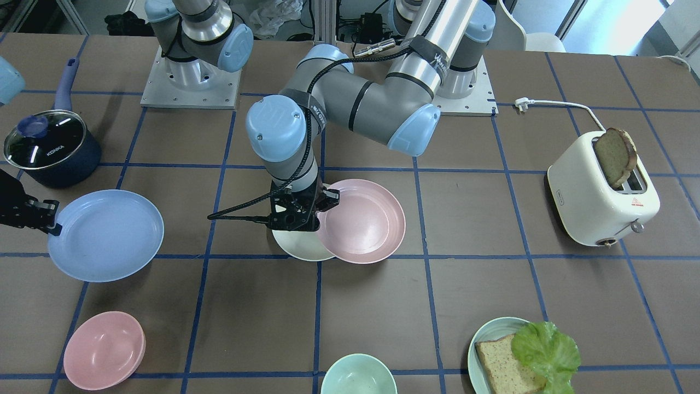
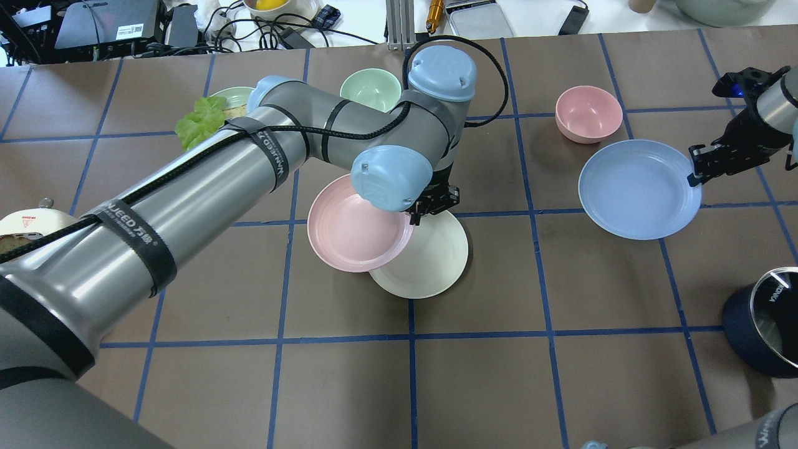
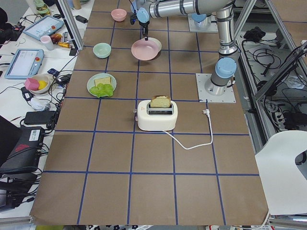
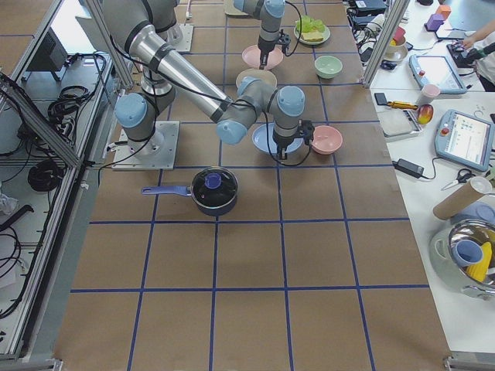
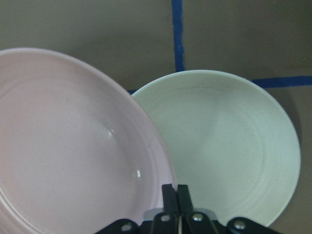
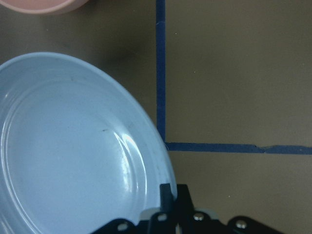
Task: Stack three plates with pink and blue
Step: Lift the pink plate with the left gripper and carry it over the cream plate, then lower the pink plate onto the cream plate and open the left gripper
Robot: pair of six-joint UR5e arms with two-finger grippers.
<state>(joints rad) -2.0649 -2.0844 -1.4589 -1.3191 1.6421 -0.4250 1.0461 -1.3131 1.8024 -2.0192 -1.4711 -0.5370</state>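
Observation:
My left gripper (image 1: 322, 209) is shut on the rim of the pale pink plate (image 1: 363, 221) and holds it tilted. The pink plate partly overlaps the cream-white plate (image 1: 303, 249), which lies flat on the table. In the overhead view the pink plate (image 2: 355, 227) covers the left edge of the cream plate (image 2: 430, 255). The left wrist view shows the fingertips (image 5: 168, 192) pinching the pink rim beside the cream plate (image 5: 229, 146). My right gripper (image 2: 693, 178) is shut on the rim of the periwinkle blue plate (image 2: 639, 187), well to the right of the other two plates; the right wrist view shows that plate (image 6: 63, 146) too.
A pink bowl (image 2: 588, 113) and a mint bowl (image 2: 371, 89) stand farther out on the table. A mint plate with bread and lettuce (image 1: 519, 355), a white toaster (image 1: 601, 191) and a dark lidded pot (image 2: 767, 327) stand around the edges.

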